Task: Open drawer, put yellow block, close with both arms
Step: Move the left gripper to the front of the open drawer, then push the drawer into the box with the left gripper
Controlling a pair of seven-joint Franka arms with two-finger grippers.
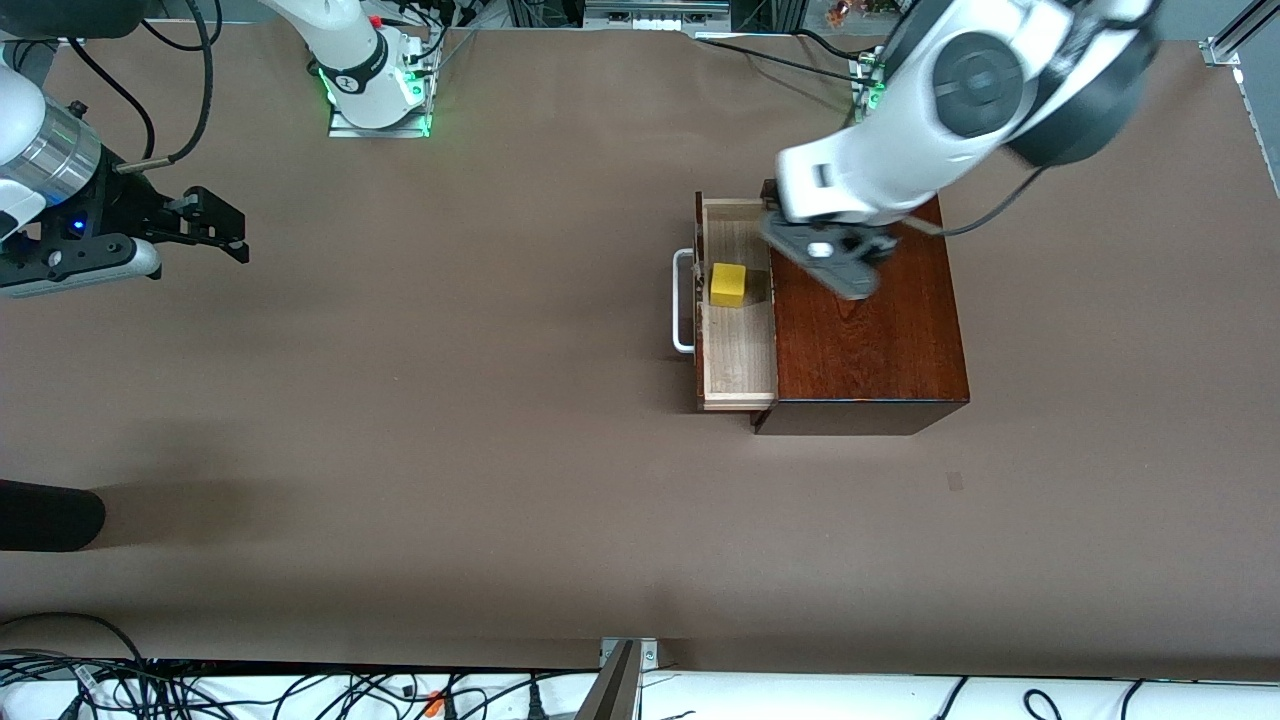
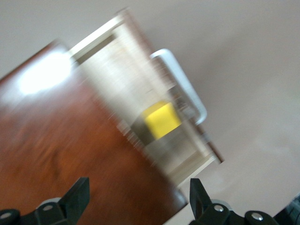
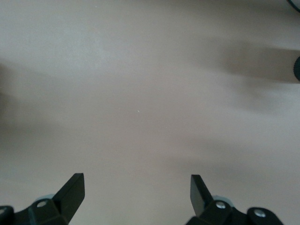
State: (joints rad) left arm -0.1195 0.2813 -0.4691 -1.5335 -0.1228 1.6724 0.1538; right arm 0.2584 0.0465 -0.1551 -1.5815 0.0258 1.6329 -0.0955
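Resting in the pulled-out pale drawer (image 1: 738,345) of one mahogany box (image 1: 865,330), one bright yellow block (image 1: 728,284) sits beneath the left gripper (image 2: 136,199), seemingly spread wide and empty, while the right gripper (image 1: 205,222) waits, fingers apart, over bare table (image 1: 450,400).

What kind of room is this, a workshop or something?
Probably a robotics lab: two white arms bolted along a table covered in brown sheet, loose cables at its edge, and just a wooden box as a test prop.

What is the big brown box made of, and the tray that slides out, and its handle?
The box looks like dark reddish wood with a glossy varnish: grain lines show and light glares off its top. The drawer tray looks like pale, bare wood, matte with fine grain. The handle is a smooth white bar, maybe metal or plastic; the look leaves that open.
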